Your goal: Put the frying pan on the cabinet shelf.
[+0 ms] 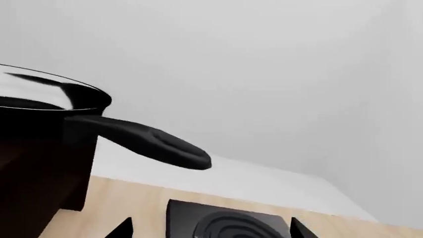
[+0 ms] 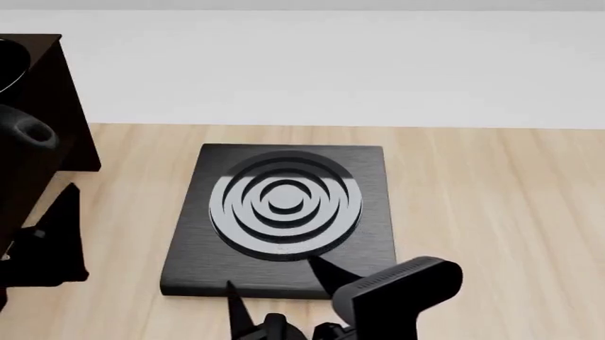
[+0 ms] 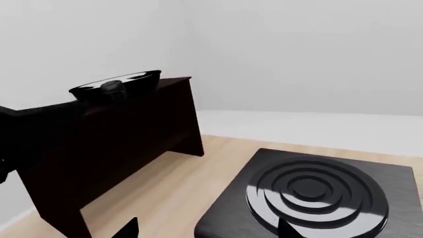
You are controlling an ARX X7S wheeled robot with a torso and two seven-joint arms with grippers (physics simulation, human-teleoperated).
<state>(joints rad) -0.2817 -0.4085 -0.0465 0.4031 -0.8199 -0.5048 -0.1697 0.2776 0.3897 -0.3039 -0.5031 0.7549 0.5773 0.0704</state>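
Observation:
The frying pan (image 3: 119, 85) sits on top of the dark cabinet shelf (image 3: 112, 144), clear of both grippers. In the left wrist view the pan (image 1: 46, 99) is close by, and its handle (image 1: 152, 141) sticks out over the cabinet's edge (image 1: 33, 188). In the head view the cabinet (image 2: 38, 142) stands at the far left, with the pan's handle (image 2: 28, 131) showing. My left gripper (image 1: 211, 229) is open and empty, below and beside the handle. My right gripper (image 2: 276, 282) is open and empty at the near edge of the ringed plate.
A square black plate with concentric rings (image 2: 283, 205) lies in the middle of the light wooden tabletop (image 2: 492, 212); it also shows in the right wrist view (image 3: 310, 193). A white wall runs behind the table.

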